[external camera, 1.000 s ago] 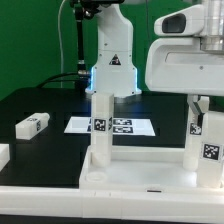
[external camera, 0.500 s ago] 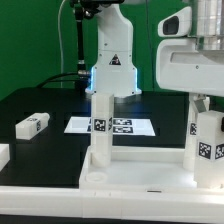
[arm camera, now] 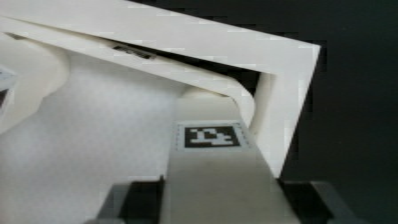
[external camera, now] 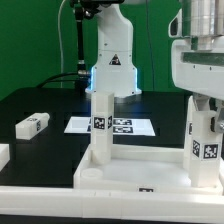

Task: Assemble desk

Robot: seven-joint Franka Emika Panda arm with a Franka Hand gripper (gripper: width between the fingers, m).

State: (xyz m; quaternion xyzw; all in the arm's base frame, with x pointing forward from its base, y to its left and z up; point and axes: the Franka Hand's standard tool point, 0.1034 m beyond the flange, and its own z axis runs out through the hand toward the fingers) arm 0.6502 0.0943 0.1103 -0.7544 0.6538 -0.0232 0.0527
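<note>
The white desk top (external camera: 130, 172) lies at the front with its rim up. One white leg (external camera: 101, 125) stands upright at its corner on the exterior view's left. My gripper (external camera: 201, 103) is shut on a second leg (external camera: 203, 140), which stands upright at the corner on the exterior view's right. In the wrist view the held leg (arm camera: 219, 160) runs between my dark fingers (arm camera: 139, 200), its tag facing the camera, with the desk top's rim (arm camera: 214, 45) beyond. The leg's lower end is hidden by the rim.
A loose white leg (external camera: 32, 125) lies on the black table at the exterior view's left, and another white part (external camera: 3, 155) shows at the edge. The marker board (external camera: 125, 126) lies behind the desk top. The robot base (external camera: 112, 60) stands at the back.
My wrist has turned and its bulk now sits further toward the exterior view's right. The held leg has shifted slightly toward the exterior view's left. The desk top has also shifted slightly that way.
</note>
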